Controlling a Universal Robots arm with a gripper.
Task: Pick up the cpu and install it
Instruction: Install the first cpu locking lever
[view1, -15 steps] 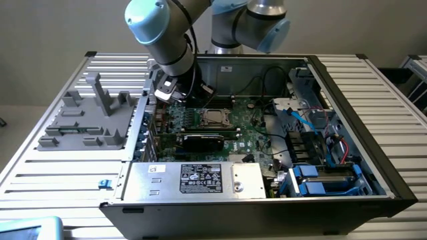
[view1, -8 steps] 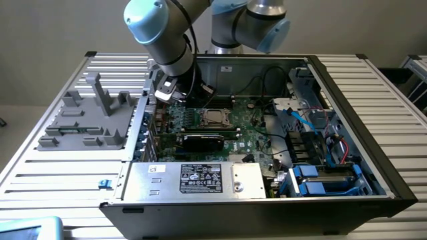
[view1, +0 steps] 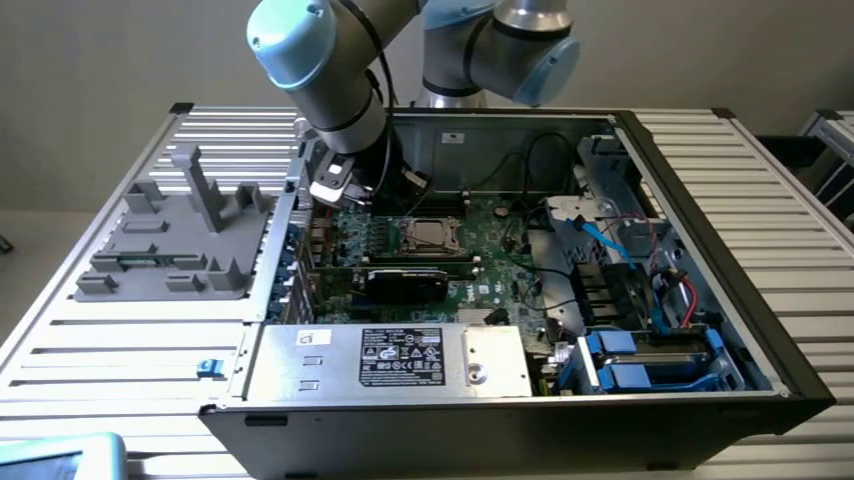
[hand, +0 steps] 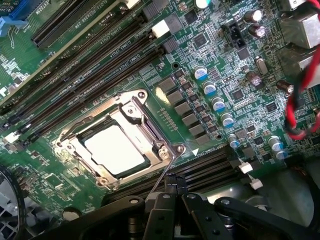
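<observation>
We take the CPU socket (hand: 120, 145) on the motherboard (hand: 220, 75) as our landmark. The cpu (hand: 116, 148) lies flat inside that socket, its pale silver-grey top showing through the window of the metal retention frame that surrounds it. In the exterior view we find the same socket (view1: 430, 235) near the middle of the open computer case (view1: 707, 200), with the black graphics card (view1: 404, 283) just beside it toward the power supply box (view1: 387, 358).

Our gripper (hand: 172, 192) hangs close over the board at the socket's edge, on the side of the black memory slots (hand: 210, 167). Its fingers are drawn together and we see nothing caught between them; the thin wire lever (hand: 167, 170) of the socket runs right up to the fingertips, though we cannot tell whether they touch it.

We judge the cpu to be light, rigid and flat, with a smooth metal top that offers little friction, so a pinch would have to come on two opposite thin edges rather than on the face. Its underside and the socket contacts are surely delicate, so it wants to stay level and never be pressed or dragged sideways. Seated as it is, the frame covers most of those edges and leaves little room for fingers.
</observation>
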